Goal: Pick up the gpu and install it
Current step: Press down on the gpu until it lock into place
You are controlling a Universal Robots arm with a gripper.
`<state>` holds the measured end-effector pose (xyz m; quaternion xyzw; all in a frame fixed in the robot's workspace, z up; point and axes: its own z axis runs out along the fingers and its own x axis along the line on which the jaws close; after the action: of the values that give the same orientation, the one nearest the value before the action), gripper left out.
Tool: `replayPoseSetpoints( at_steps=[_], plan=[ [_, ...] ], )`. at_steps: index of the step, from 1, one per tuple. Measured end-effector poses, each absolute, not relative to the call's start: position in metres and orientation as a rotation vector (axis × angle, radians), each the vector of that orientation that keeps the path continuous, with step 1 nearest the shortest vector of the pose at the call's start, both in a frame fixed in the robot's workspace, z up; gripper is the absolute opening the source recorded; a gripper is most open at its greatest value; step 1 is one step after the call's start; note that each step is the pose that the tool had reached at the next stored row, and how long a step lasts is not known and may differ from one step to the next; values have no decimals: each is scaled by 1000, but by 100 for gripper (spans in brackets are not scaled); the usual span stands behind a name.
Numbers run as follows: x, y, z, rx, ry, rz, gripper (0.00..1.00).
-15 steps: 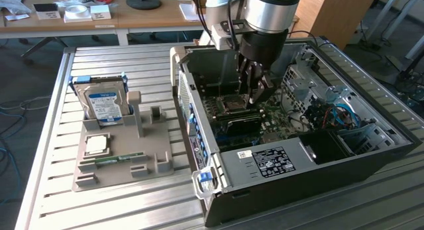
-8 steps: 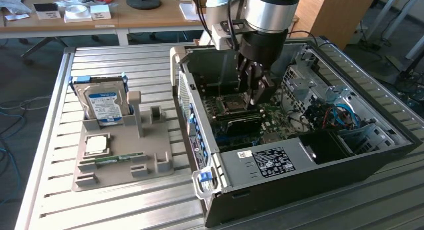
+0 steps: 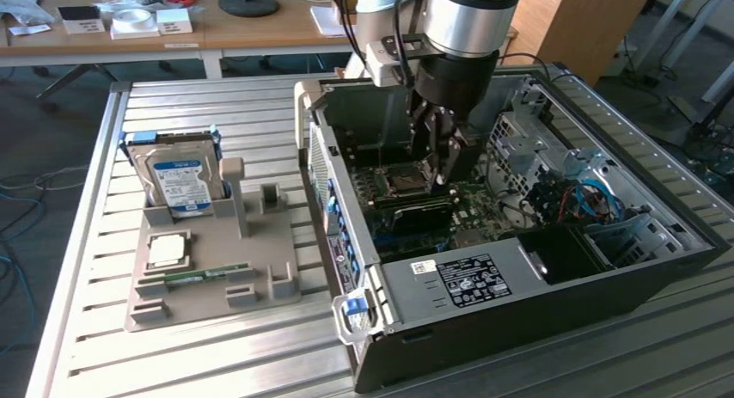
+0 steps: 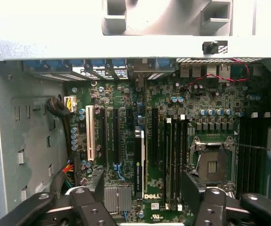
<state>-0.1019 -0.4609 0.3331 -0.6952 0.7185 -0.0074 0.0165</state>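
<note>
The claw (image 4: 144,200) is held spread and empty above the gpu (image 4: 139,162), already seated upright in its motherboard (image 4: 210,113) slot.

arm: reaches steeply down from 12 o'clock in the exterior view
wrist: vertical, pointing downward
gripper (image 3: 442,153): dark fingers (image 4: 206,200) spread wide apart, nothing held between them

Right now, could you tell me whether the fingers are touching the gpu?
Apart: the wrist view shows clear gaps between the gpu and both fingers.
</note>
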Motion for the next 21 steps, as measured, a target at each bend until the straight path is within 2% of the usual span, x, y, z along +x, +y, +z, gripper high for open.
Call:
replayPoseSetpoints(
  at_steps=[2,4,5,7,8,11,13,16,17,18,21],
  plan=[
    [-102,-461,333,-2161,2234,-23,75],
    [-102,-461,333,-2161,2234,-23,63],
    [-102,-461,333,-2161,2234,-23,63],
    [-102,-461,333,-2161,2234,-23,51],
    [-102,-461,333,-2162,2234,-23,51],
    [-102,-461,333,-2162,2234,-23,34],
    [-102,-461,333,-2161,2234,-23,34],
    [-102,-461,333,-2161,2234,-23,16],
    [-102,-461,333,-2162,2234,-23,16],
    [-102,-461,333,-2161,2234,-23,11],
    [-102,-461,333,-2161,2234,-23,11]
  ],
)
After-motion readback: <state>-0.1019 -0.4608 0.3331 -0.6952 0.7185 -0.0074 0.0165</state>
